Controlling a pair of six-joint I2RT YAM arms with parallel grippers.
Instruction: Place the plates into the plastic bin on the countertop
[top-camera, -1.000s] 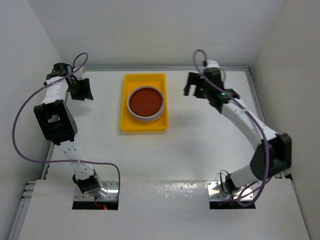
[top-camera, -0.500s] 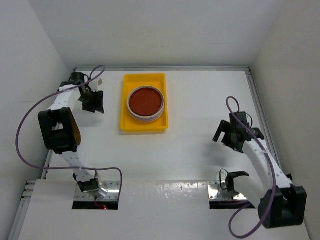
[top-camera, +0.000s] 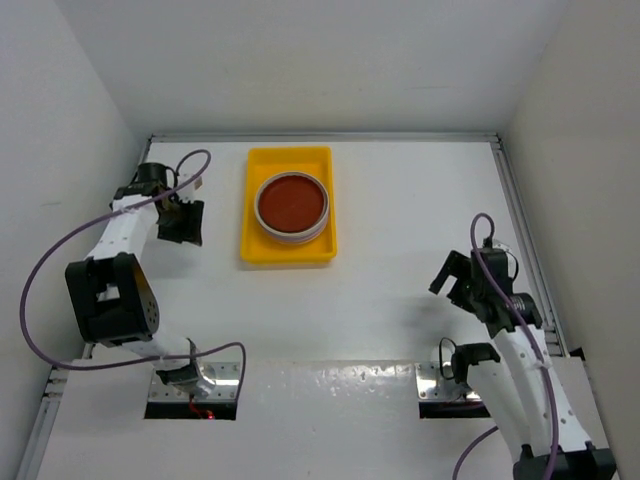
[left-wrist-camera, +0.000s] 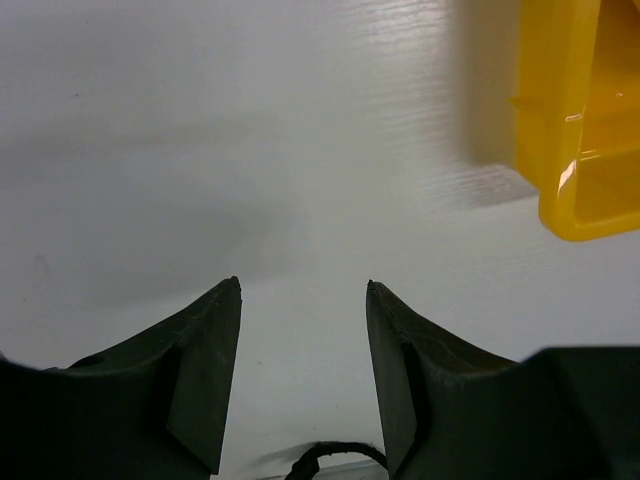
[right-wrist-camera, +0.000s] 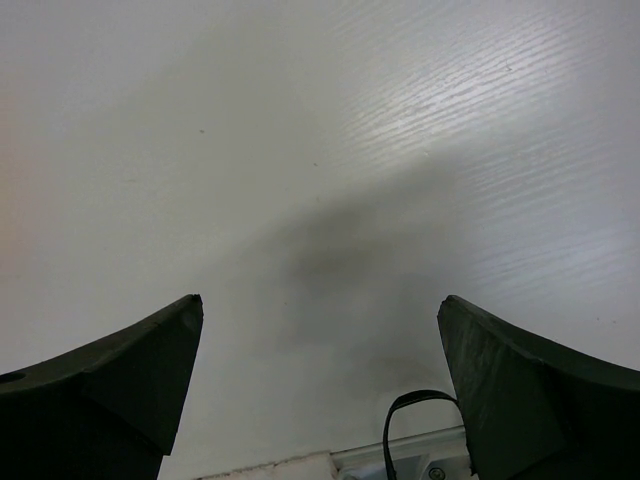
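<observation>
A stack of plates (top-camera: 292, 206), a dark red-brown one on top, lies in the yellow plastic bin (top-camera: 262, 247) at the back middle of the white countertop (top-camera: 400, 200). My left gripper (top-camera: 184, 222) hangs open to the left of the bin, empty. In the left wrist view its fingertips (left-wrist-camera: 232, 292) frame bare countertop, and a corner of the bin (left-wrist-camera: 570, 120) shows at the upper right. My right gripper (top-camera: 452, 283) stands wide open and empty over the near right of the countertop; in the right wrist view its fingertips (right-wrist-camera: 190, 310) are far apart.
White walls close in the countertop on three sides, with pale metal rails (top-camera: 520, 220) along its edges. Purple cables loop from both arms. The arm bases (top-camera: 190, 385) sit at the near edge.
My right arm has pulled back from beside the bin to the near right, still open. The left gripper drifted a little nearer and rightward. The plates and bin stayed put.
</observation>
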